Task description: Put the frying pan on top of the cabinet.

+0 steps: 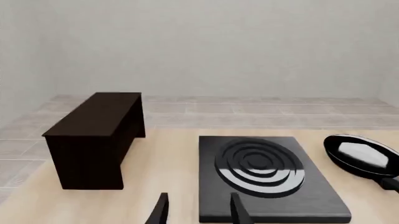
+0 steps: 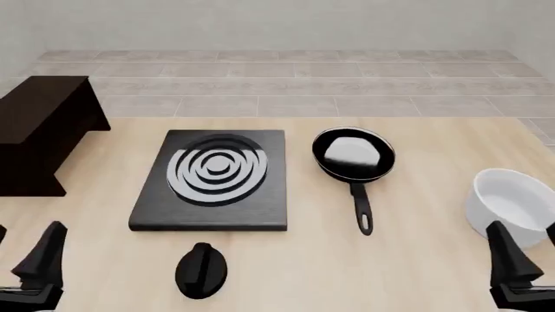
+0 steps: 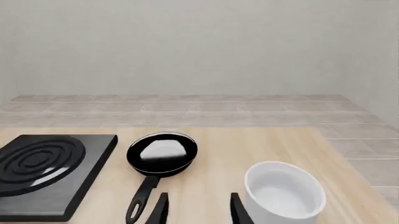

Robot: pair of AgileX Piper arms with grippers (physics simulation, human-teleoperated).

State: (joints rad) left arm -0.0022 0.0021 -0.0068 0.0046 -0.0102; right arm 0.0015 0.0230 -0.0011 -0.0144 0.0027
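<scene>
Cabinet: the large dark brown wooden box-like cabinet stands at the far left of the table, well apart from the pan; its flat top is bare.
Stove plate: the flat black stove plate with silver rings lies between the cabinet and the pan, just beside the pan.
Bowl: the white round bowl sits at the right edge, close in front of the right gripper.
Frying pan: the small round glossy black frying pan with the shiny grey inside rests flat on the table, right of the middle. Its long thin handle runs from the round part back toward the robot's side, so the long axis points nearly along the reach direction.
Knob: a black teardrop-shaped knob lies near the front edge, below the stove plate.
Right gripper: the right gripper is low at the front right, fingers spread and holding nothing. The pan is ahead and to its left, handle end nearest; this arm is the nearer one, I judge.
Left gripper: the left gripper is at the front left, also spread and empty, farther from the pan but nearer to the cabinet.
Surface: light wooden table, smooth.
Room: pale tiled floor and plain grey wall behind.
</scene>
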